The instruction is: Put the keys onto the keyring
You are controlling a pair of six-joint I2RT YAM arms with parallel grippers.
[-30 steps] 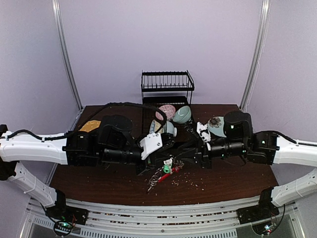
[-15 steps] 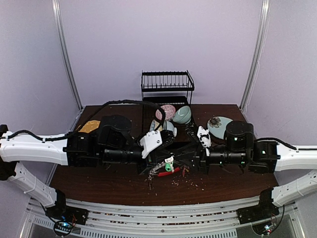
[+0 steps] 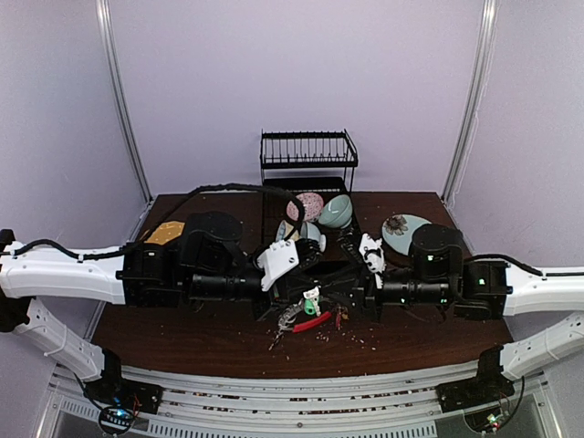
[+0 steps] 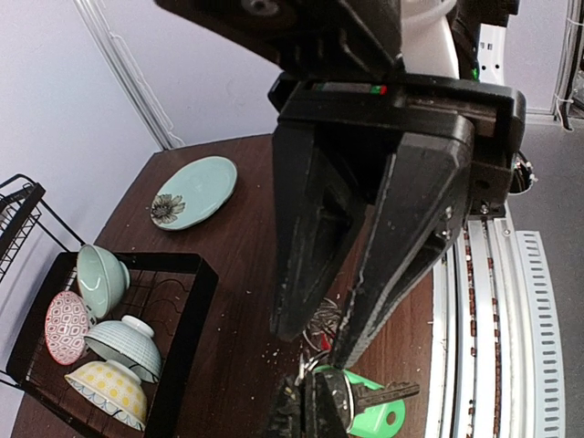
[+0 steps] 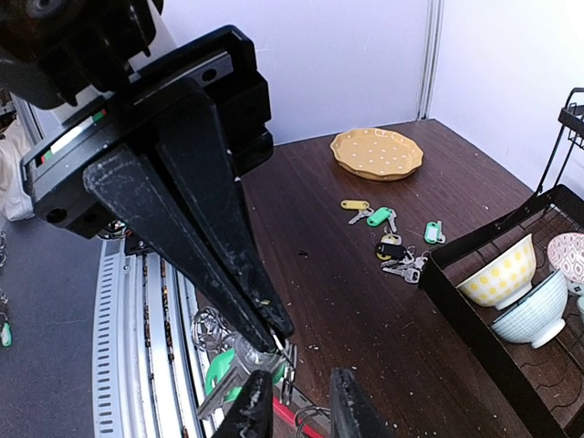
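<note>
Left end effector (image 5: 276, 336) at keyring (image 3: 308, 325) — four bowls (image 4: 114, 342) in black rack (image 4: 137, 259)

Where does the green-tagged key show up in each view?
Top external: green-tagged key just below picture centre.
Left wrist: the key at bottom edge, right of centre.
Right wrist: the key at bottom, left of centre.
Shared landmark: pink patterned bowl, in all three.

The right gripper (image 5: 297, 412) has its jaws slightly apart, the red-sleeved keyring (image 5: 294, 422) low between them. Just ahead, the left gripper (image 5: 276, 335) pinches a green-tagged key (image 5: 222, 370). Farther ahead lie loose keys (image 5: 392, 239) and a yellow dotted plate (image 5: 377, 152); to the right, bowls (image 5: 497, 274) sit in a black rack (image 5: 461, 321)
</note>
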